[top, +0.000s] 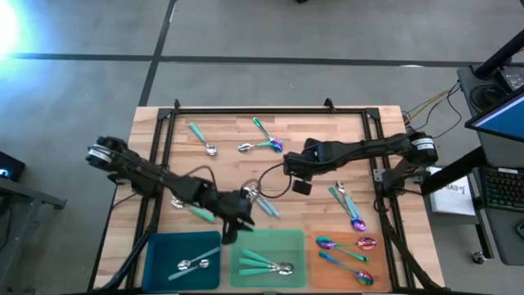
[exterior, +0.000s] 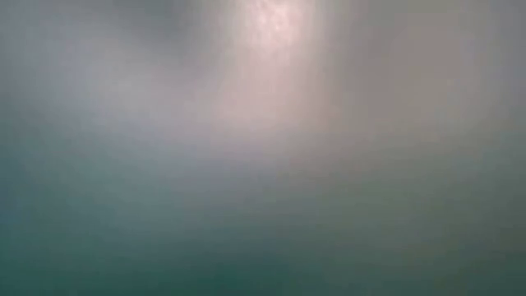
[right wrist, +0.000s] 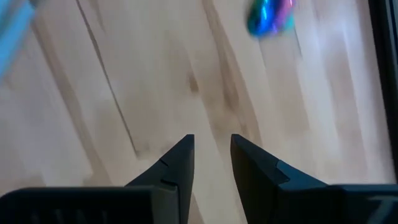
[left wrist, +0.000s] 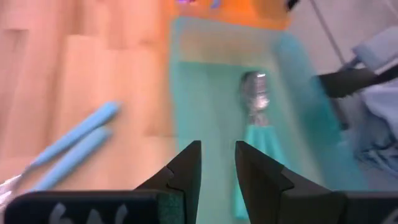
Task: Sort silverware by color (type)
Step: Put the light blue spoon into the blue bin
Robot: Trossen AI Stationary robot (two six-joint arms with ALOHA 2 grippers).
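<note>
Silverware: small spoons lay scattered on the wooden surface (top: 225, 131) and in three flat trays along its near edge.
Blue tray (top: 155, 262): held blue-handled spoons (top: 192, 264) with silver bowls.
Green tray (top: 299, 242): held teal-handled spoons (top: 266, 264), handles close together, silver bowls shiny and rounded; the left wrist view showed one bowl (left wrist: 255, 93) above a teal handle.
Orange tray (top: 385, 258): held iridescent purple-rainbow spoons (top: 348, 244), all metal with a glossy sheen.
Loose spoons: a teal one (top: 201, 138) at the far left, a small cluster (top: 264, 143) at the far middle, pale blue ones (top: 345, 205) at the right above the orange tray.
Left tool (top: 233, 220): over the far edge of the green tray, fingers (left wrist: 186, 171) a little apart, grasping nothing; two pale blue handles (left wrist: 71, 146) lay beside it on the wood.
Right tool (top: 295, 168): over bare wood near the middle, fingers (right wrist: 177, 162) slightly parted and empty; a rainbow spoon bowl (right wrist: 267, 15) lay farther off.
Low view: only a blur.
</note>
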